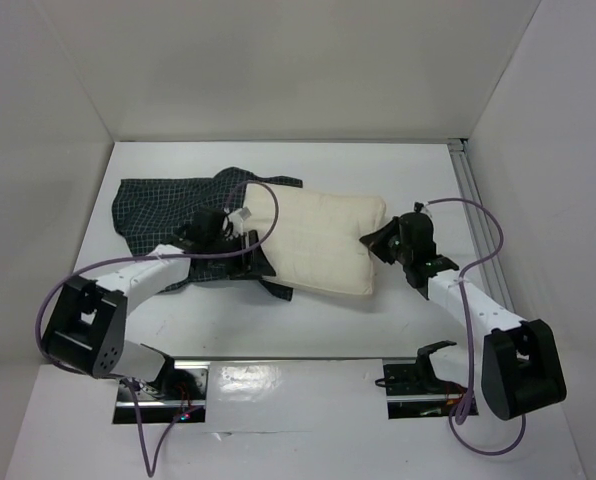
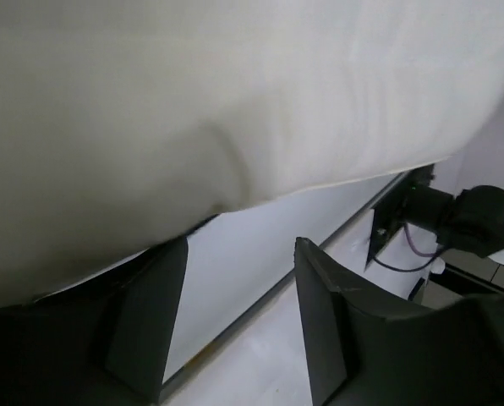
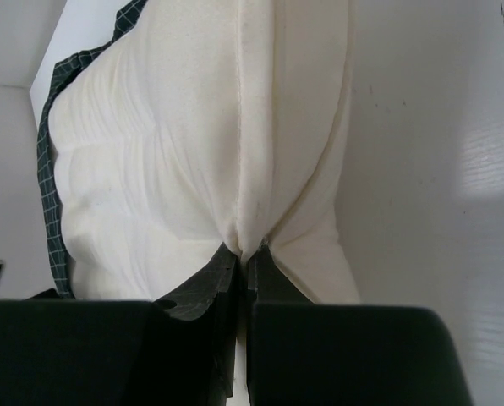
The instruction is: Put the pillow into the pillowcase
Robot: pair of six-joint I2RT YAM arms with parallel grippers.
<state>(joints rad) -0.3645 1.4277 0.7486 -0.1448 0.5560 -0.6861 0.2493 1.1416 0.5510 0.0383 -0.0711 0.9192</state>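
Observation:
The cream pillow (image 1: 318, 245) lies across the middle of the table, its left end resting on the dark checked pillowcase (image 1: 163, 210). My right gripper (image 1: 375, 243) is shut on the pillow's right edge. In the right wrist view its fingertips (image 3: 250, 254) pinch the pillow's seam (image 3: 239, 127), and a strip of pillowcase (image 3: 51, 194) shows at the far end. My left gripper (image 1: 240, 250) is at the pillow's left end, over the pillowcase. In the left wrist view (image 2: 235, 279) it is open with bare table between the fingers (image 2: 150, 313), and the pillow (image 2: 235, 93) hangs above them.
White enclosure walls surround the table. An aluminium rail (image 1: 475, 205) runs along the right side. A reflective metal strip (image 1: 298, 378) lies at the near edge between the arm bases. The right arm's base (image 2: 480, 222) shows in the left wrist view.

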